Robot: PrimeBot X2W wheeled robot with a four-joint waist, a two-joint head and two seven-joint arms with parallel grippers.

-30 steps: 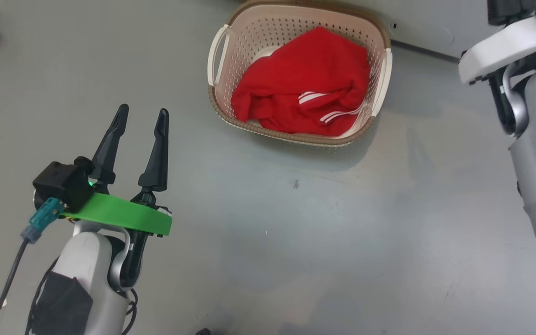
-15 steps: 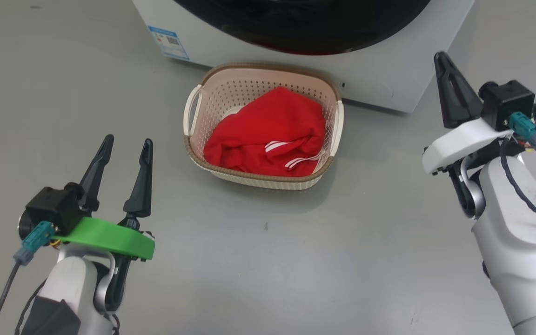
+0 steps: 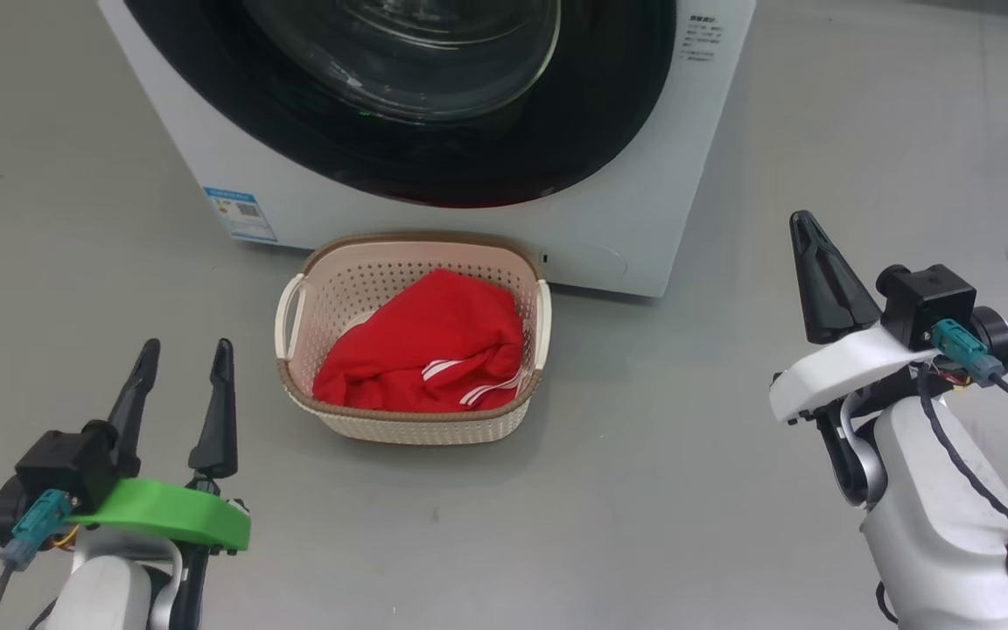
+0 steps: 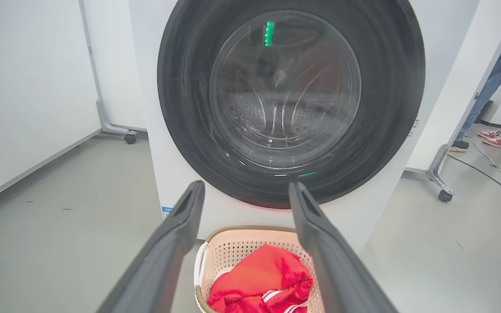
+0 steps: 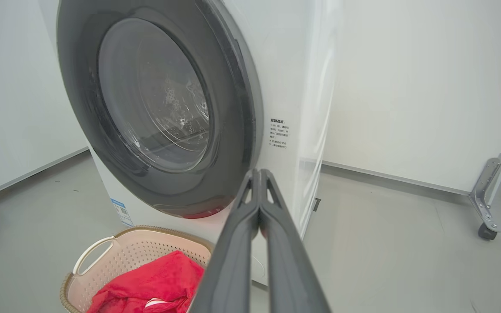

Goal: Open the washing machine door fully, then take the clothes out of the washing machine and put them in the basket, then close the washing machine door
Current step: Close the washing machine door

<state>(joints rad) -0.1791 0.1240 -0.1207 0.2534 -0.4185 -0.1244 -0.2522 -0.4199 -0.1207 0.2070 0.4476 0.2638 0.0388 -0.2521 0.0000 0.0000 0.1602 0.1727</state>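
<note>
Grey smooth floor [image 3: 644,490] spreads under everything, with white partition panels [image 4: 24,87] on castors at the far side. Before them stands the big white front-loading washing machine [image 3: 644,201], a small blue label [image 3: 240,213] low on the left of its front. Its large round door [image 3: 311,131], with a wide glossy black rim and a bulging clear glass window, lies flush against the machine's front. The dimpled steel drum [image 4: 276,117] shows through the glass.

Just in front of the machine sits the small cream perforated plastic basket [image 3: 408,427] with a brown woven-look rim. Bright red clothes [image 3: 425,350], one with thin white stripes, lie heaped inside it.

The left gripper [image 3: 186,350] hovers at the near left, beside the basket and apart from it, its two dark fingers spread. The right gripper [image 3: 806,232] hangs at the near right, well apart from the basket, fingers pressed together tip to tip.

At the far right two people's legs, one in jeans and dark shoes, the other in black trousers and red-and-white shoes [image 4: 500,138], stand by a panel.
</note>
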